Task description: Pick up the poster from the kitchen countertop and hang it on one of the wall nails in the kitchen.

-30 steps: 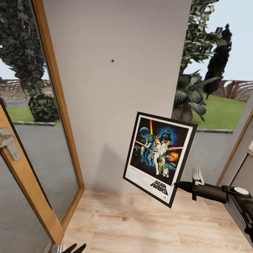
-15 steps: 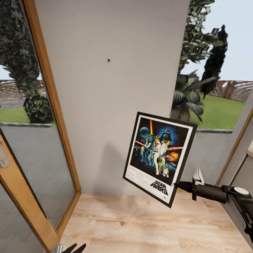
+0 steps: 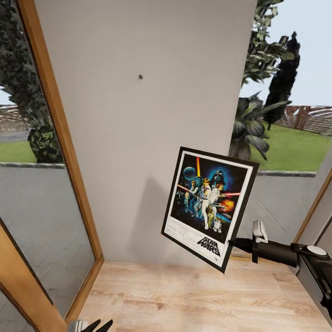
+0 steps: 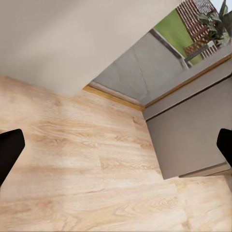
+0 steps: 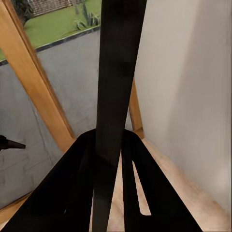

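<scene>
Landmark: wall (image 3: 138,161). Wall nail (image 3: 140,76) on wall, upper part. Poster (image 3: 210,206) in front of wall, below and right of nail, tilted, not touching wall. Right gripper (image 3: 236,243) at poster's lower right edge, clamping it. Door frame (image 3: 60,152) left of wall. Floor (image 3: 184,299) below wall.

1. We are seeing the right arm (image 3: 295,252) as a matte black tube, widening toward a dark grey housing at the frame edge.
2. We are noting a round pale grey cap (image 3: 316,251) sitting on top of that housing.
3. We are logging a white, glossy curved part (image 3: 259,230) standing just behind the black collar of the right gripper (image 3: 236,242).
4. In the right wrist view, we are reading the right gripper's fingers (image 5: 77,193) as flat, matte black, with a narrow slot cut through one.
5. We are seeing the left gripper (image 3: 94,325) as black tapered fingertips (image 3: 105,324) on a light grey base; the left wrist view is showing rounded black pads (image 4: 8,151).
</scene>
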